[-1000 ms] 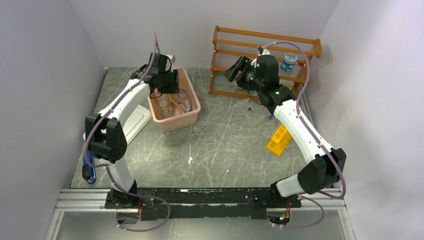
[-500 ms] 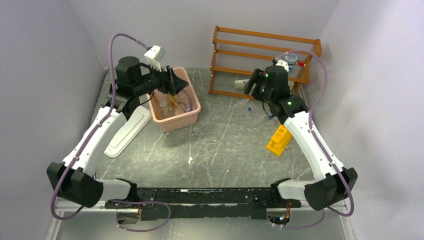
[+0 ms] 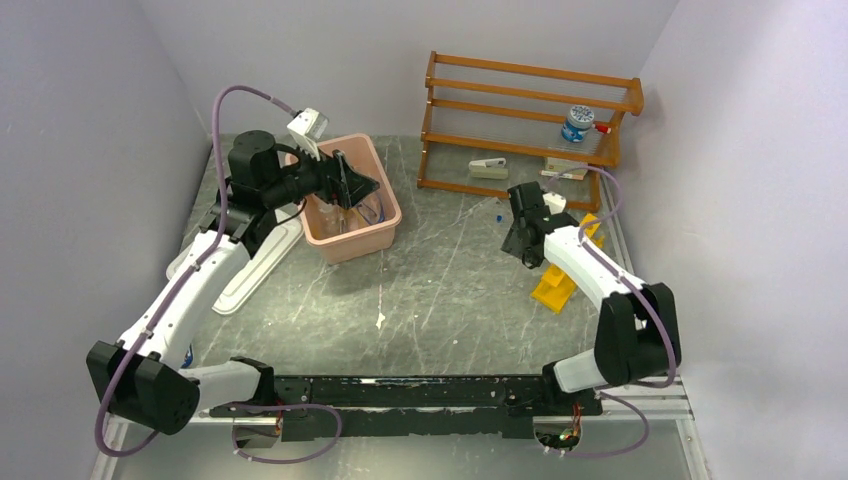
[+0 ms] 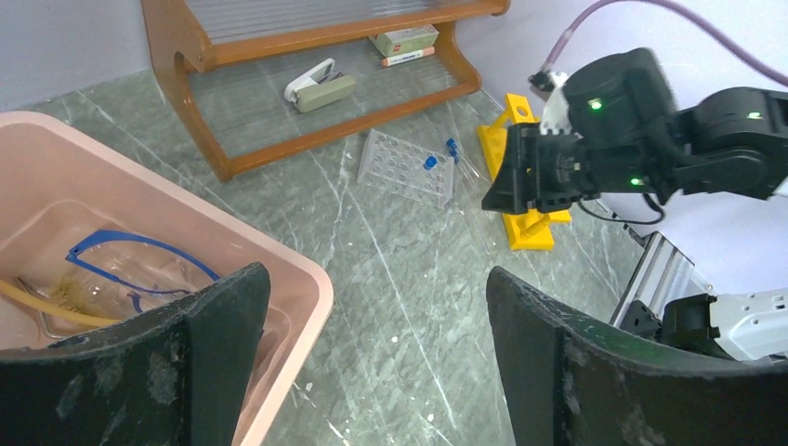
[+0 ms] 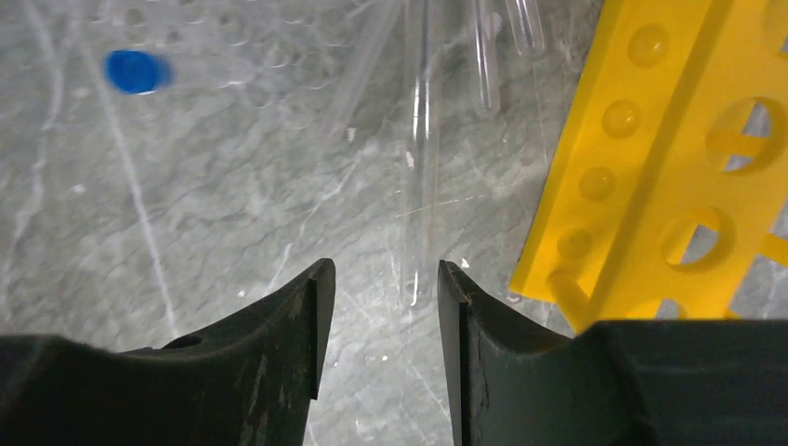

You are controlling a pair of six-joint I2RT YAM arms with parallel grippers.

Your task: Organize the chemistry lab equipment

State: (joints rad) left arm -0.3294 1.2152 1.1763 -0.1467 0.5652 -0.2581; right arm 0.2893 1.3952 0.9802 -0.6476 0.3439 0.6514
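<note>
**Lab equipment, worktop (image 3: 440, 300) read as a clock face from above**

- Goggles (image 4: 139, 265): 1, blue frame, lying in the pink tub (image 4: 297, 279) at 10 o'clock.
- Tubing (image 4: 42, 302): 1 amber length, in the tub beside the goggles. Its far end is cut off by the left finger.
- Other tub contents: too small to identify from above.
- Yellow rack (image 3: 556, 283): 1, standing upright at 3 o'clock.
- Clear rack (image 4: 407, 167): 1, at 2 o'clock, between the shelf and the yellow rack.
- Blue caps (image 4: 430, 163): 2, on or at the clear rack.
- Glass tubes (image 5: 418, 186): at least 3, loose on the worktop just left of the yellow rack. The count is uncertain because the glass barely shows against the stone.
- Shelf (image 3: 530, 72): 1, wooden, at 1 o'clock.
  - Blue-lidded jar (image 3: 577, 122): 1.
  - Stapler-like item (image 4: 319, 85): 1.
  - Small box (image 4: 401, 44): 1.
- White tray (image 3: 250, 270): 1, at 9 o'clock, partly under the left arm.

**Arms**

- Left arm: stretched from 7 o'clock to the tub. The left gripper (image 4: 372, 297) hangs over the tub's right rim, fingers wide apart and holding nothing.
- Right arm: folded, with its elbow at 4 o'clock and its wrist turned down. The right gripper (image 5: 376, 279) is low over the worktop with its fingers a narrow gap apart. One tube lies in line with the gap and is not clamped.
</note>
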